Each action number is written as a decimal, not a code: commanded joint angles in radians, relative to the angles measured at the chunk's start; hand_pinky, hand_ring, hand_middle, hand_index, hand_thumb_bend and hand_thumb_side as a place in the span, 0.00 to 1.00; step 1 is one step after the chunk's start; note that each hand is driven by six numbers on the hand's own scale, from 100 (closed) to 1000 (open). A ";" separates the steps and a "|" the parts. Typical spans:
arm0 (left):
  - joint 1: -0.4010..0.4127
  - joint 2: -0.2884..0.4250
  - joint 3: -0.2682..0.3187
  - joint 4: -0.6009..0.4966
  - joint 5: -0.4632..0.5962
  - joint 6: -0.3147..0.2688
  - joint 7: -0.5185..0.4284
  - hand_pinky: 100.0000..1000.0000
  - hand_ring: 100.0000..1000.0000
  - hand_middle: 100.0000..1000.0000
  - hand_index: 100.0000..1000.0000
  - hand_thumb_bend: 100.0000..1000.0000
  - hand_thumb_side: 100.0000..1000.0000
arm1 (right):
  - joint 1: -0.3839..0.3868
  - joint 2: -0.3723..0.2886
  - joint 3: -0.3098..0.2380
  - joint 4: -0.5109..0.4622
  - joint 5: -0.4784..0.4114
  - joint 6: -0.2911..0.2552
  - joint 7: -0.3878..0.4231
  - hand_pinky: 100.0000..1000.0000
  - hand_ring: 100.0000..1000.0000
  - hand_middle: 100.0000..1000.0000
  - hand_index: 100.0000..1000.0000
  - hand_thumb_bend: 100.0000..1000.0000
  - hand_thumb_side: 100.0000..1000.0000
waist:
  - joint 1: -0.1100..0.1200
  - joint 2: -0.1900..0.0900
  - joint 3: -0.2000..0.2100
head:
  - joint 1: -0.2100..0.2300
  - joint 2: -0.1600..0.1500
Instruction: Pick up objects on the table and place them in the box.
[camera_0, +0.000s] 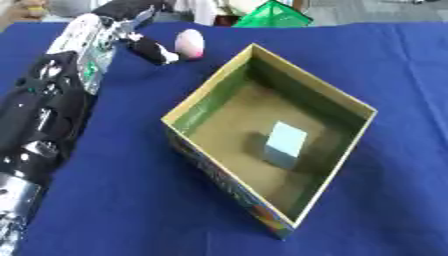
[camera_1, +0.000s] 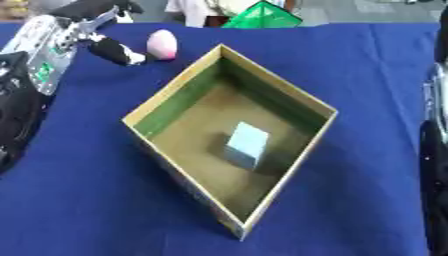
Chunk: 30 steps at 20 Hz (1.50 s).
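Observation:
A pink egg-shaped object (camera_0: 190, 44) lies on the blue cloth at the far left, just beyond the box's far corner. My left hand (camera_0: 118, 22) reaches up the left side to it. The thumb (camera_0: 154, 50) points at the egg's left side and its tip touches or nearly touches it, while the other fingers stay spread behind, not curled round it. The open cardboard box (camera_0: 313, 79) stands in the middle, turned like a diamond, with a pale blue cube (camera_0: 286, 145) on its floor. Of my right arm (camera_1: 435, 150) only a dark stretch shows at the right edge.
A green object (camera_0: 273, 15) sits at the table's far edge behind the box. Blue cloth (camera_0: 122, 200) covers the table, with bare cloth in front of and to the right of the box.

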 joint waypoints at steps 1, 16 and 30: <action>-0.027 0.019 0.016 0.000 0.034 -0.010 -0.022 0.69 0.82 0.82 0.90 0.43 0.25 | -0.023 -0.029 0.002 -0.006 -0.009 -0.002 0.004 0.74 0.90 0.52 0.80 0.58 1.00 | 0.001 -0.018 -0.004 | 0.010 -0.017; -0.039 0.025 0.033 -0.002 0.093 0.031 0.016 0.66 0.79 0.81 0.90 0.27 0.24 | -0.042 -0.038 0.008 0.009 -0.019 -0.005 0.016 0.74 0.90 0.52 0.80 0.59 1.00 | 0.007 0.016 -0.033 | 0.050 -0.048; -0.043 0.019 0.051 0.021 -0.030 0.059 0.085 0.62 0.76 0.77 0.87 0.21 0.15 | -0.063 -0.036 0.016 0.020 -0.029 -0.011 0.029 0.74 0.90 0.52 0.80 0.60 1.00 | 0.008 0.043 -0.063 | 0.092 -0.091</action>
